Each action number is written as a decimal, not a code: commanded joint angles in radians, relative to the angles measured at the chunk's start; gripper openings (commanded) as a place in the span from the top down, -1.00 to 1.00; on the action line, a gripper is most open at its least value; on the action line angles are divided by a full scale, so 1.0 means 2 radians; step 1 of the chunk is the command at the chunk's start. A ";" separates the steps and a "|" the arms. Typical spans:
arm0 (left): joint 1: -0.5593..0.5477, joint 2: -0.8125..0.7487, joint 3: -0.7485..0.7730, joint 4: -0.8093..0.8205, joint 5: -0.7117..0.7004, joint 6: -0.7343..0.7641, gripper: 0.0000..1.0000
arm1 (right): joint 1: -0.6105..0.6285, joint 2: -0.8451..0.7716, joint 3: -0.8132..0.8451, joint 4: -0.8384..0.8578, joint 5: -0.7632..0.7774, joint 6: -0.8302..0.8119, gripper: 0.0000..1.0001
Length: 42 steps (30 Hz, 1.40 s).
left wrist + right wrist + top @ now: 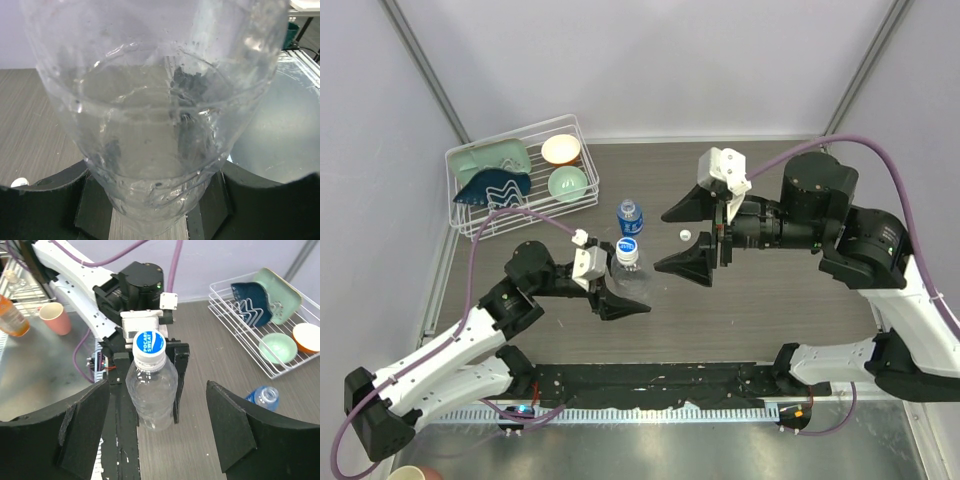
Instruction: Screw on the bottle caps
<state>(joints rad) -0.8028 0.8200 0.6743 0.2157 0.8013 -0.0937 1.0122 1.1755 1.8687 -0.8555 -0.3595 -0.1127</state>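
Mid-worktop, the left gripper (pixel 618 288) grips the plain bottle (pixel 150 400), which stands upright with a blue-printed cap (pixel 150 342) sitting on its neck. The right gripper (pixel 662 240) gapes wide and empty, and the bottle is dead ahead of it, toward the left edge. Only the top view shows a loose white cap (pixel 686 236) lying under those fingers. Only the right wrist view reads the cap's print.

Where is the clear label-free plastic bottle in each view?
Top external: clear label-free plastic bottle, just left of centre.
Left wrist: the bottle fills the frame.
Right wrist: the bottle stands centre, slightly left.
Shared landmark: the black left hand gripping it.
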 commanded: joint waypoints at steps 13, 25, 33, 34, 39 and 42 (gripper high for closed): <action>-0.001 0.007 0.006 0.013 0.033 0.012 1.00 | -0.024 0.068 0.054 0.014 -0.160 -0.018 -0.44; -0.002 0.007 0.006 0.013 0.027 0.009 1.00 | -0.039 0.071 0.029 0.038 -0.173 -0.008 -0.26; -0.002 0.007 0.006 0.009 0.019 0.009 1.00 | -0.048 0.086 0.035 0.046 -0.188 -0.002 -0.22; -0.003 0.006 0.006 0.009 0.020 0.009 1.00 | -0.048 0.088 0.036 0.047 -0.191 -0.001 -0.22; -0.002 0.006 0.005 0.009 0.014 0.010 1.00 | -0.048 0.097 0.036 0.050 -0.202 0.003 -0.18; -0.003 0.003 0.002 0.007 0.008 0.009 0.99 | -0.048 0.096 0.036 0.052 -0.205 0.005 -0.12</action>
<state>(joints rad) -0.8047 0.8360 0.6743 0.2115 0.8349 -0.0715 0.9188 1.3743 1.9293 -0.8062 -0.7353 -0.1230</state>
